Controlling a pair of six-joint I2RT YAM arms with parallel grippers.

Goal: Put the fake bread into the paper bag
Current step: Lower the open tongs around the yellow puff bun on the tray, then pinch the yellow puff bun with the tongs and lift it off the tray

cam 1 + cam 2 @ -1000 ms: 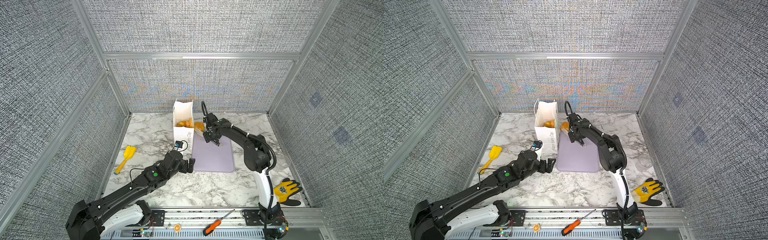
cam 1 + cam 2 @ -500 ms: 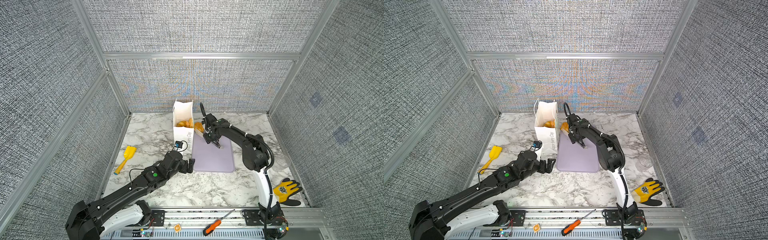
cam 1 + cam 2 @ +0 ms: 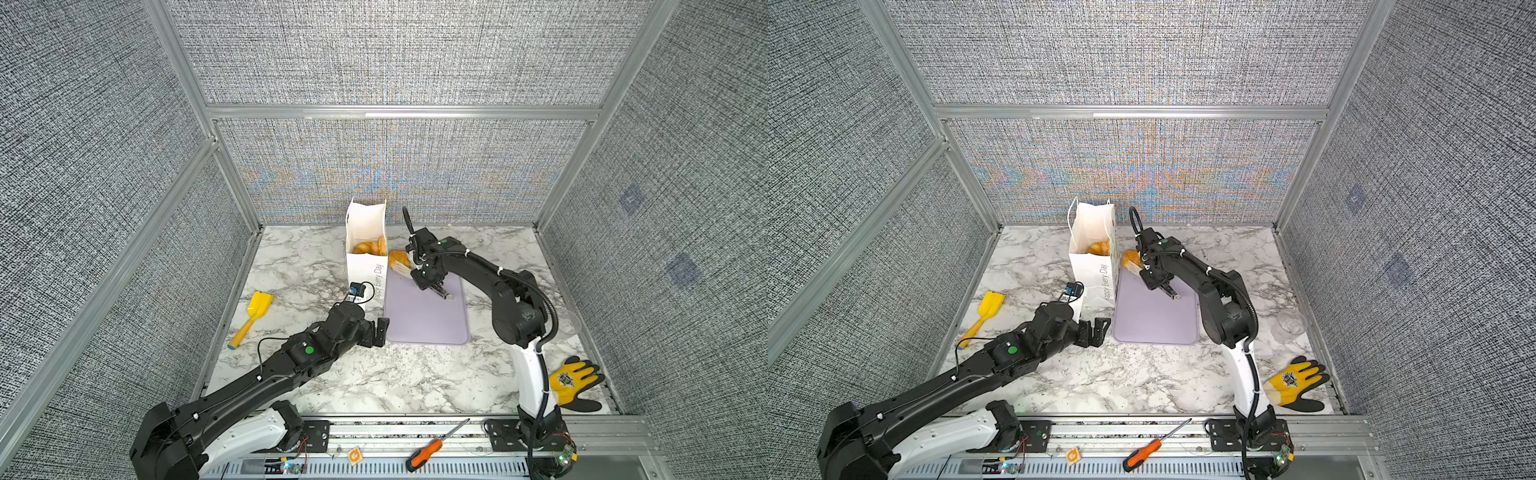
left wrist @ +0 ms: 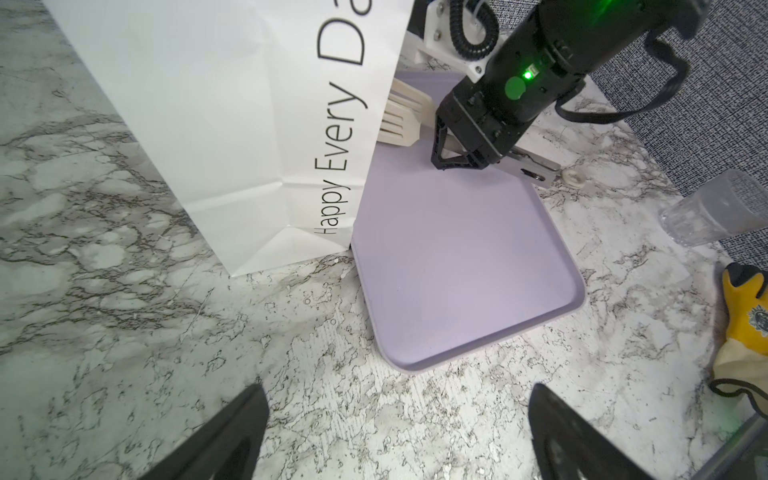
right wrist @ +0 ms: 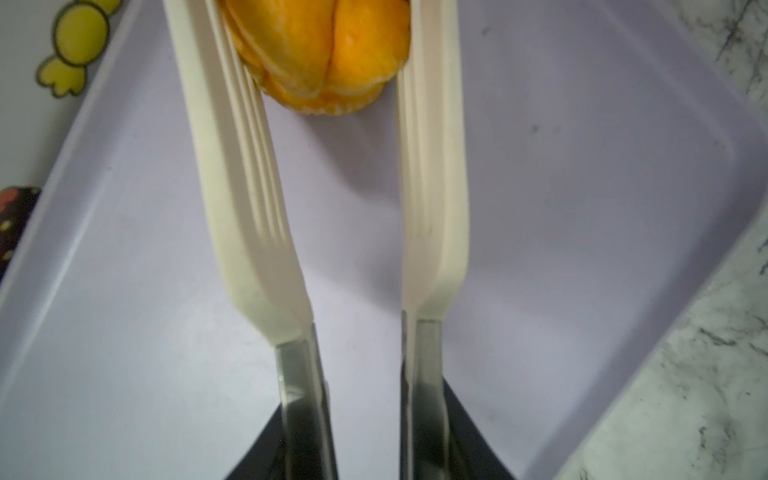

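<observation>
The right pincer (image 3: 424, 277) is clamping the metal handles of a pair of cream-tipped tongs (image 5: 245, 199) and squeezing them tighter. The two blades, standing wider a second ago, are now pressing on either side of a golden croissant-like pastry (image 5: 324, 54). The pastry is sitting at the far end of the lilac tray (image 3: 424, 320), just beside the paper bag (image 3: 365, 270) — whether it is already lifting off the tray I cannot tell. The grasp seems to be just completing, with the lift over the bag's rim probably coming next.

Several pastries (image 3: 368, 248) are already lying inside the bag. No other bread is showing on the tray or the counter (image 3: 307, 266), so this is likely the last piece. The left pincer (image 4: 395, 428) is hanging wide open and empty near the bag's front corner, unmoved.

The bag's narrow side is reading "Happy Every Day" (image 4: 338, 149) in grey, and a yellow candy picture (image 5: 70, 45) is showing on its broad face. The badge on the yellow glove (image 3: 575, 382) is too small to read.
</observation>
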